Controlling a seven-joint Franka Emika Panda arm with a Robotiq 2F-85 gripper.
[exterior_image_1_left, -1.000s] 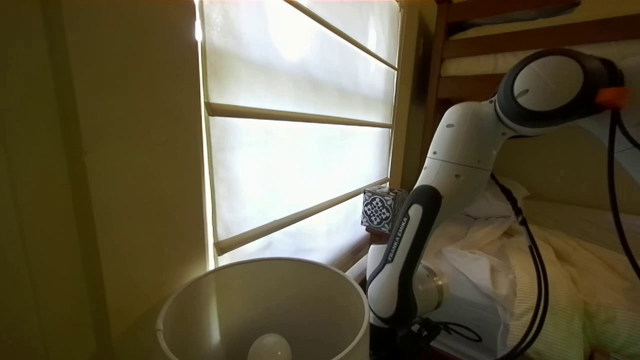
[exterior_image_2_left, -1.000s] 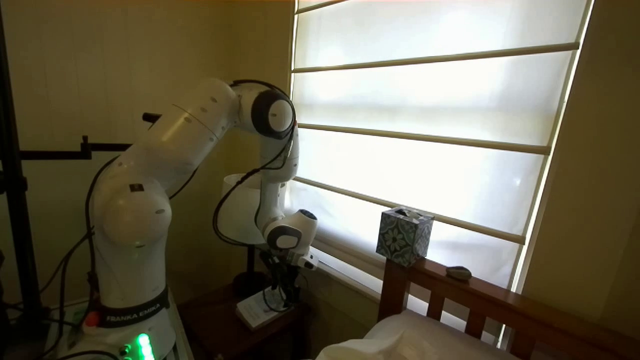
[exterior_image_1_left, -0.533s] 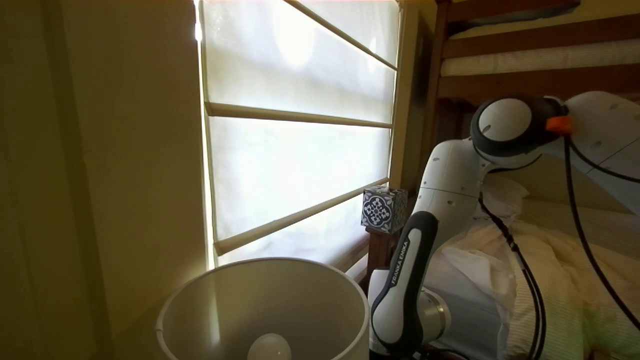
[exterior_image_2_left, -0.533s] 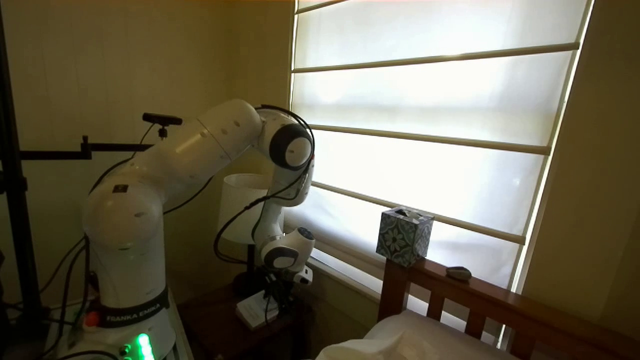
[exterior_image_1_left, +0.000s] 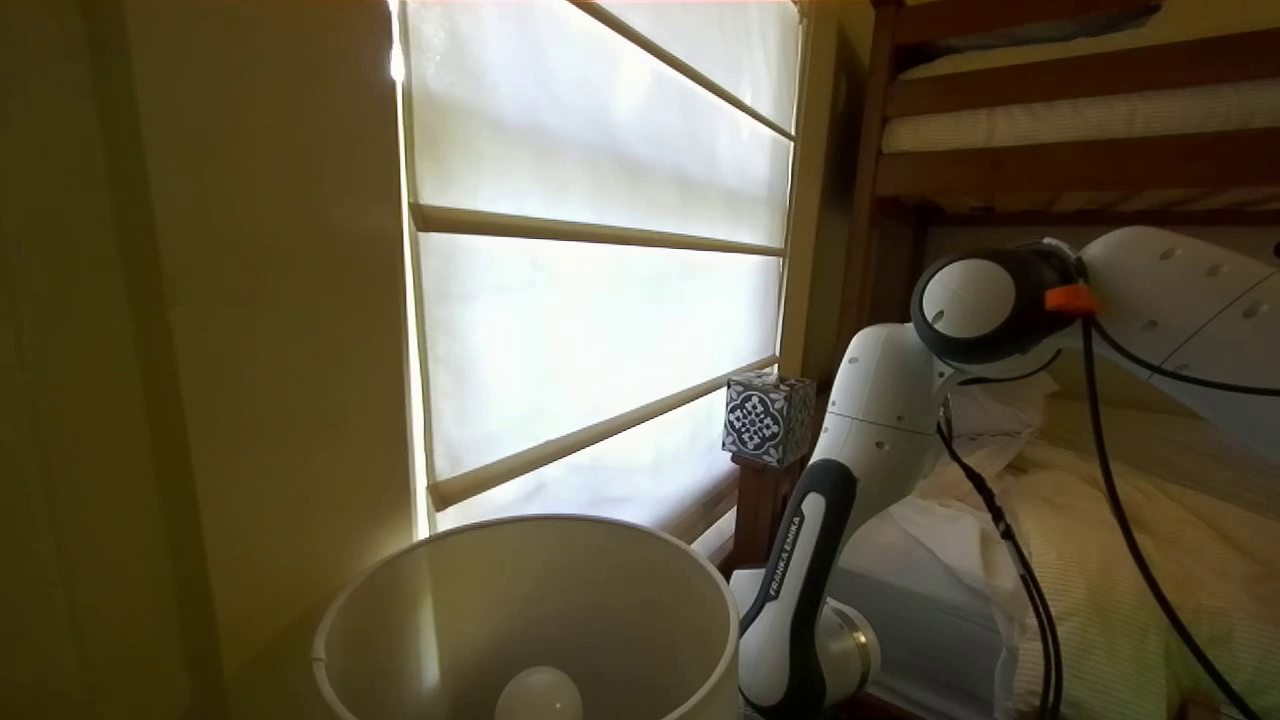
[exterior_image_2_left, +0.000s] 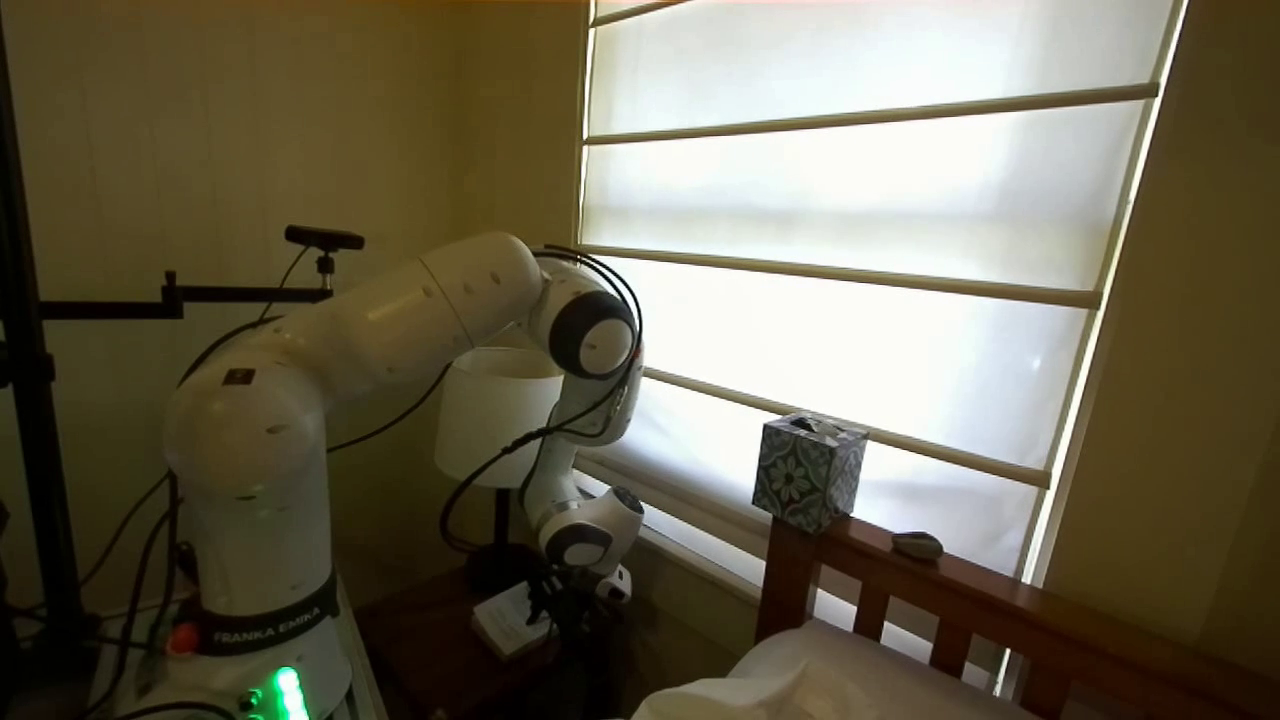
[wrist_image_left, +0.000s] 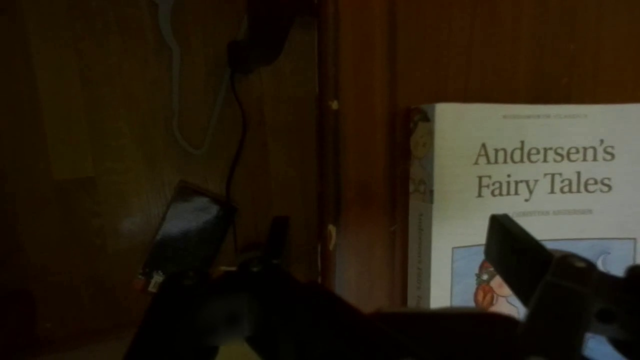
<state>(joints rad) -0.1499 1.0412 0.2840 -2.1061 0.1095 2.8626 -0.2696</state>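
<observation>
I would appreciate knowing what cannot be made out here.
Book, in the wrist view: lower cover partly hidden by the gripper; right side cut off by the edge.
Dark flat object, same view: partly behind the gripper; too dim to identify.
Light bulb, in an exterior view: base cut off by the bottom edge.
Object on the wooden rail, in an exterior view: too small to identify.

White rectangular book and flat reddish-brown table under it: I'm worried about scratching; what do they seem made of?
The white book seems paper with matte card cover: printed front, squared spine, no glare. The reddish-brown table seems varnished wood, possibly veneer: faint grain, dull sheen.
</observation>
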